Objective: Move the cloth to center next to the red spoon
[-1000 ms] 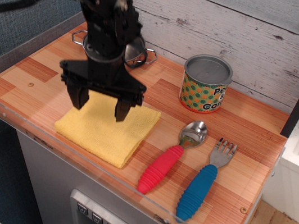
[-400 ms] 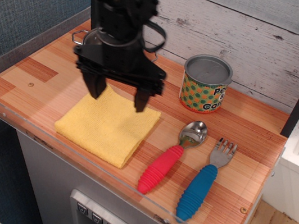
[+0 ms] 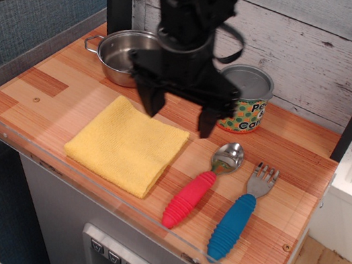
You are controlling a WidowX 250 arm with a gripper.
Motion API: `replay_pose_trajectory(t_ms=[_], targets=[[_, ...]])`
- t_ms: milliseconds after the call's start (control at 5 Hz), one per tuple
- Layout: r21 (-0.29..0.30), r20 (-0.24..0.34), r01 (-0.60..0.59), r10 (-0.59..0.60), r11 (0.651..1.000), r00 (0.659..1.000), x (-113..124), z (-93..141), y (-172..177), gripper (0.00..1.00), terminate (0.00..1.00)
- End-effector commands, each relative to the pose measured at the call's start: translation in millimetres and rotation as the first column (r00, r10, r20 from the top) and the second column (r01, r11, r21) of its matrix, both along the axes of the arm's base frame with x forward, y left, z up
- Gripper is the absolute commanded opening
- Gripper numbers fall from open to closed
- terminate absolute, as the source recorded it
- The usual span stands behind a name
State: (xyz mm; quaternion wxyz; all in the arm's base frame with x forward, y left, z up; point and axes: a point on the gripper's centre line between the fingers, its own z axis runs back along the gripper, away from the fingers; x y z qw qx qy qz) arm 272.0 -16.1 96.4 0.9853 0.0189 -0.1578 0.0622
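Observation:
The yellow cloth [image 3: 127,146] lies flat and folded on the wooden table, left of center. The red spoon [image 3: 202,184] lies just to its right, metal bowl pointing away, red ribbed handle toward the front edge. My gripper [image 3: 179,114] hangs open and empty above the table, over the cloth's far right corner, its two black fingers [image 3: 152,101] spread wide. It touches neither the cloth nor the spoon.
A steel pot [image 3: 124,55] stands at the back left. A patterned tin can [image 3: 245,97] stands at the back, partly behind the gripper. A blue-handled fork [image 3: 240,214] lies right of the spoon. A clear rim runs along the table's front edge [image 3: 117,204].
The gripper has risen and moved right and back, from over the cloth toward the can. It stays open. The pot is now uncovered. The cloth has not moved.

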Motion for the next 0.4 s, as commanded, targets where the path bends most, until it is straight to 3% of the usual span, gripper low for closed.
replay_pose_trajectory(t_ms=[0,200], targets=[[-0.032,0.086,0.109,-0.106,0.994,0.991,10.7,29.7,-30.6,1.00,0.00],[-0.032,0.086,0.109,-0.106,0.994,0.991,10.7,29.7,-30.6,1.00,1.00]])
